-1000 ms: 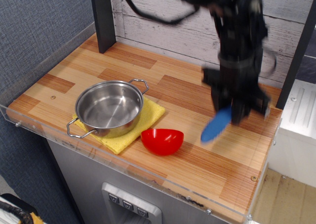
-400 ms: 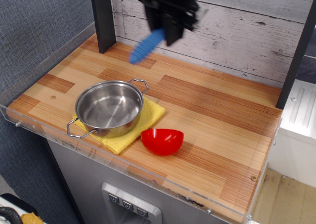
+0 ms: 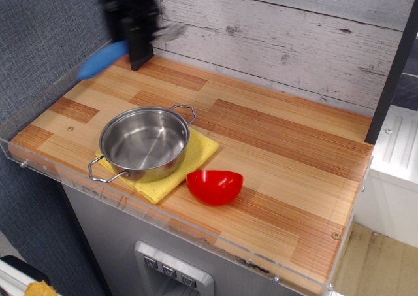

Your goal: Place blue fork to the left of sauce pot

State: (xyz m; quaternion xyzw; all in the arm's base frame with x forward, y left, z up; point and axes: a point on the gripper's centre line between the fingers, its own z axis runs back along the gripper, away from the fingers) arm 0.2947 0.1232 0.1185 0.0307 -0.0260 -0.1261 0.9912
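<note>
One gap mattered: the gripper (image 3: 123,44), closed around the blue fork (image 3: 102,59), hung above the counter's far-left corner, the handle slanting down-left, with the sauce pot (image 3: 144,143) nearer and to its right.

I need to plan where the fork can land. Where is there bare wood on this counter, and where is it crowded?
Bare wood lies left of the sauce pot, between it and the counter edge. A wide patch lies behind the pot, up to the plank wall. The right half past the red bowl is bare too. The front is crowded: pot on yellow cloth, with the bowl beside it.
</note>
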